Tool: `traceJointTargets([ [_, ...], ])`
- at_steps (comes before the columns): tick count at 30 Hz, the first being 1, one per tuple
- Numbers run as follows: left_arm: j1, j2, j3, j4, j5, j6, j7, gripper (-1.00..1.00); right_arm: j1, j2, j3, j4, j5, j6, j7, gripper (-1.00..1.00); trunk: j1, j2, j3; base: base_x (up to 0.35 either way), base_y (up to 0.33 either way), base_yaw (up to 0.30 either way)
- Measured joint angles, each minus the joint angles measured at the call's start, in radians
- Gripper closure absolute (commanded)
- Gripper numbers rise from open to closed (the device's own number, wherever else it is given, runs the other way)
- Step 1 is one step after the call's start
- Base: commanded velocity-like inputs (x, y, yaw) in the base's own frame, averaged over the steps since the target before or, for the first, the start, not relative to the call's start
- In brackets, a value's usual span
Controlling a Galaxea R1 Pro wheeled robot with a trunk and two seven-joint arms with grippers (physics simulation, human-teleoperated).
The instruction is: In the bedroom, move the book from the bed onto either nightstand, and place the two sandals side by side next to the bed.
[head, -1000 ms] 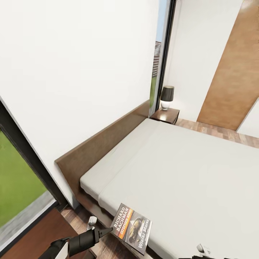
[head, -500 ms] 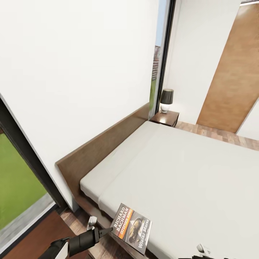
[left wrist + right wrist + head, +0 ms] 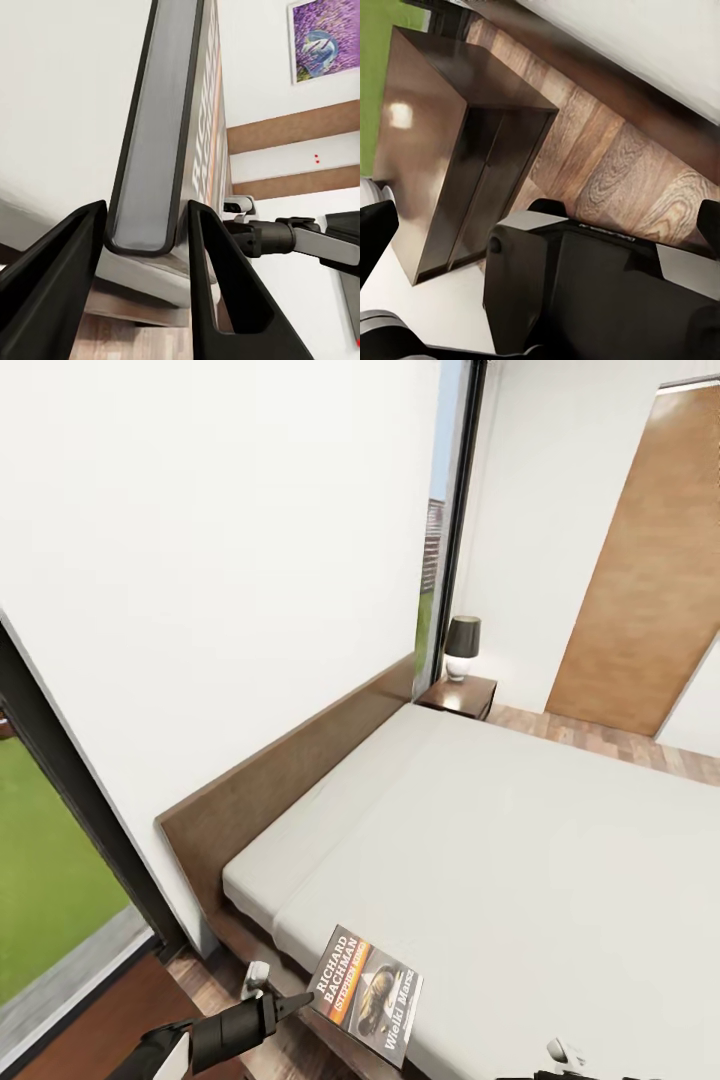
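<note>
White walls (image 3: pixel 200 560), black-framed window (image 3: pixel 60 800)

Left arm (image 3: pixel 215 1035): matte black tapered forearm with a white-grey section near the frame edge, ending in a slim black tip. Left gripper (image 3: pixel 142 247): two flat black wedge-shaped fingers (image 3: pixel 52 292), plain, no markings. Right arm (image 3: pixel 300 236) from the left wrist cam: black cylindrical link, white collar, grey-white shell. Small white-grey fitting (image 3: pixel 560 1050) low in head view.
</note>
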Motion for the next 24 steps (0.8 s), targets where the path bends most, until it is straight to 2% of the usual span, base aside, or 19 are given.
traceJointTargets([
  [24, 0.000, 0.000, 0.000, 0.000, 0.000, 0.000, 0.000, 1.00, 0.000, 0.000, 0.000, 0.000, 0.000, 0.000, 0.000, -1.00, 0.000, 0.000, 0.039, 0.000, 0.000, 0.000],
])
